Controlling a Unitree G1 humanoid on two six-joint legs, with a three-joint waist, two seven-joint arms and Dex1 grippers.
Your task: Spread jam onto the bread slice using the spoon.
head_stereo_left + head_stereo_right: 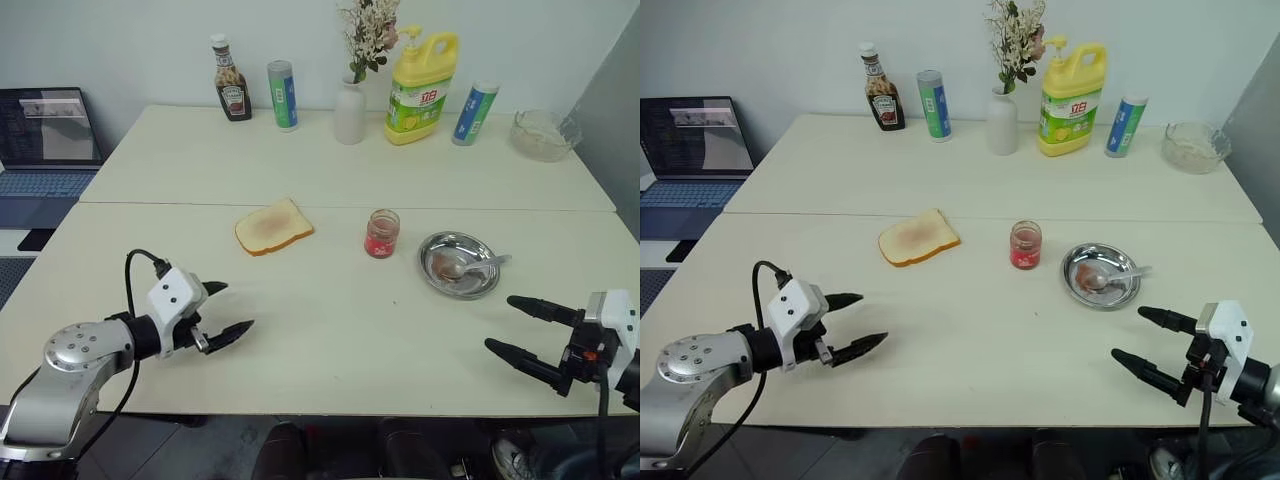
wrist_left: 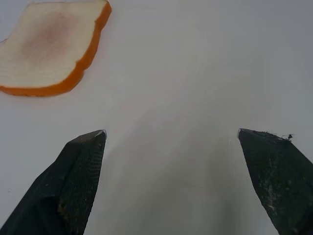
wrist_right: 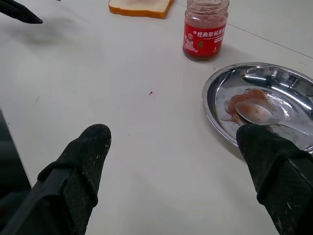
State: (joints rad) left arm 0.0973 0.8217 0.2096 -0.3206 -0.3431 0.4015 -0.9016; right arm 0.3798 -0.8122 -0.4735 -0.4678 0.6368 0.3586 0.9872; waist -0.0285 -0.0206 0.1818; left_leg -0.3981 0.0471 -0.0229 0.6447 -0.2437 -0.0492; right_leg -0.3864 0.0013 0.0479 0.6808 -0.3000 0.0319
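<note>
Silver spoon lies in the round steel dish, bowl smeared red, handle running out over the rim away from the jam. My right gripper hovers near the dish's front edge, jaws spread, empty, and is nearer. Beyond the jar: bread slice; my left gripper also gapes, empty.

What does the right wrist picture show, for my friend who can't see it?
A spoon smeared with red jam lies in a round steel dish, just beyond the open right gripper. A jam jar and bread slice sit farther off.
</note>
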